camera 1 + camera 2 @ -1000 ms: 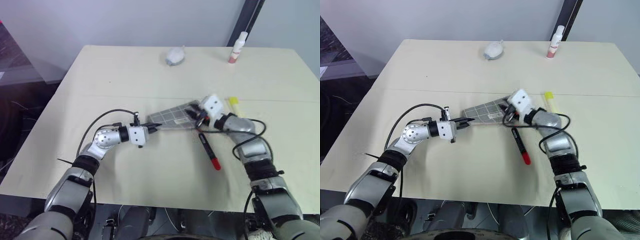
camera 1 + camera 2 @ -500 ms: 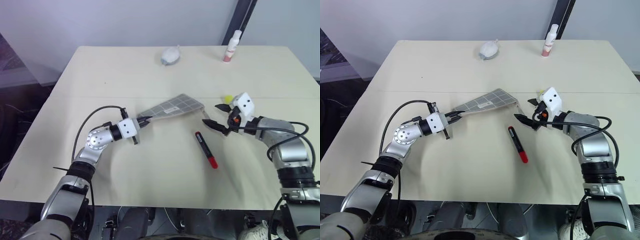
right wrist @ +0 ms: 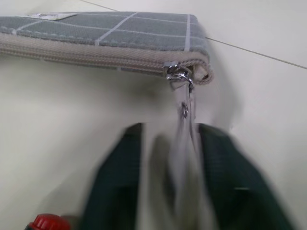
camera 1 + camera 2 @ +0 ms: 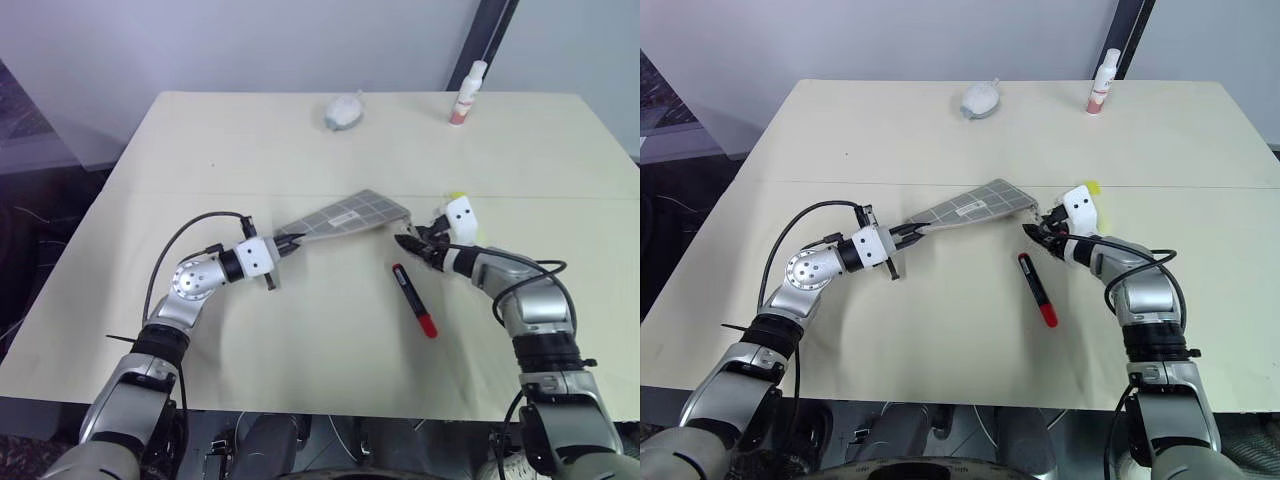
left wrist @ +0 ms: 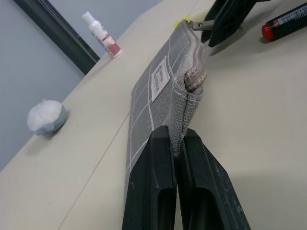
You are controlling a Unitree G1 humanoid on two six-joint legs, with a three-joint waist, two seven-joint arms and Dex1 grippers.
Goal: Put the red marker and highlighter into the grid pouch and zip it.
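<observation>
In the left eye view, the left gripper (image 4: 283, 243) is closed on one end of the grid pouch (image 4: 345, 217), which is lifted near the middle of the table (image 4: 250, 140). The red marker (image 4: 414, 300) lies flat toward the near edge.

In the left wrist view, the pouch's seam sits between the fingers (image 5: 153, 191).

In the right wrist view, the right gripper (image 3: 184, 187) is around the zipper pull tab (image 3: 183, 103); I cannot tell if it pinches it.

Even, soft overhead light; faint shadows under arms. Right wrist view: right gripper (image 3: 184, 191) motion-blurred, grid pouch (image 3: 120, 36) sharper.
</observation>
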